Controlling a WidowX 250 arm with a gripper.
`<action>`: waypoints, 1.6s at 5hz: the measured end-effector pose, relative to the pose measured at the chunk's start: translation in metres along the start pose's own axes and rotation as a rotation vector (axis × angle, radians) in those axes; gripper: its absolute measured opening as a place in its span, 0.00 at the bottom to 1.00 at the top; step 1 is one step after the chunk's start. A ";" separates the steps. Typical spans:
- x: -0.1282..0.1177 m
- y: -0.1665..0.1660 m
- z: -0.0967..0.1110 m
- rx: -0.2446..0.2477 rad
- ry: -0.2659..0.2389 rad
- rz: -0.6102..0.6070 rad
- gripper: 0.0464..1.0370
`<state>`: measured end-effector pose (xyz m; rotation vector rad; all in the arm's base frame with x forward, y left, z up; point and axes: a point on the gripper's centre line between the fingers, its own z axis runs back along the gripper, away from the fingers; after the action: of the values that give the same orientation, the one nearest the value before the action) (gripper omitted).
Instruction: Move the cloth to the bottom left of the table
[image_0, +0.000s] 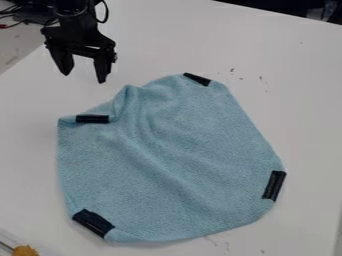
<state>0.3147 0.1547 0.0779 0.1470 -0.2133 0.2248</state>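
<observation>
Lying across the middle of the table (304, 100): one cloth (177, 160), light blue, plush-looking, with a rounded outline. On it we count four black strips: one at the upper left (92, 119), one at the top (197, 79), one at the right edge (274, 186), one at the lower left (93, 223). Between the two upper strips we note a raised, rumpled peak at the edge, and from it soft creases that run down and to the right across the cloth. The lower part lies flatter, its bottom edge curved.

Next we enter one gripper (83, 77), black, two-fingered, at the upper left of the view. It hangs with its fingers spread, a gap between them, tips pointing down and holding nothing. We place the cloth below and to the right of it in the view; the nearest part is the rumpled peak, close to the right-hand fingertip but apart from it.

Of the surroundings we record: the table, white; small dark specks (262, 78) on it, right of the top strip; at the lower left corner of the view, one orange-yellow item (25, 250), cut off by the edge, kind uncertain to us; at the upper left, beyond the table, dark cables (17, 14).
</observation>
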 end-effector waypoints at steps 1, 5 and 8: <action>-0.006 -0.002 -0.010 -0.011 0.031 0.000 0.96; -0.034 0.003 -0.034 -0.085 0.037 0.077 0.96; -0.058 0.001 -0.061 -0.141 0.124 0.123 0.92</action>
<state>0.2707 0.1538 0.0056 -0.0200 -0.1146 0.3396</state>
